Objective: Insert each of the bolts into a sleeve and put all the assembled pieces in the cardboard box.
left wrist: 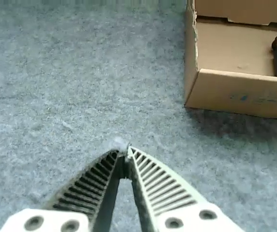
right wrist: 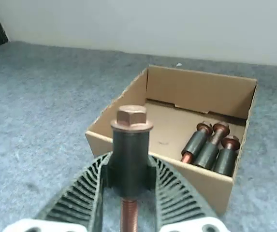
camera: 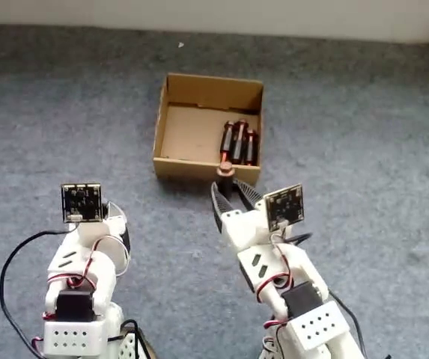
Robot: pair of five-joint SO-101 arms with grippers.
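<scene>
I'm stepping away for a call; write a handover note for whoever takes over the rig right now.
Left gripper: shut, empty, low over the carpet, left of the cardboard box.
Right gripper: shut on an assembled bolt-and-sleeve, upright, just before the box's near wall.
Done: three assembled pieces lie in the box.
To do: put the held piece in the box.

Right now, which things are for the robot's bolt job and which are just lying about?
For the job:
- cardboard box
- three assembled pieces lying inside it
- bolt-in-sleeve piece, upright in the right pincer
- left pincer, shut, holding nothing

Just there:
- grey carpet
- pale wall behind
</scene>
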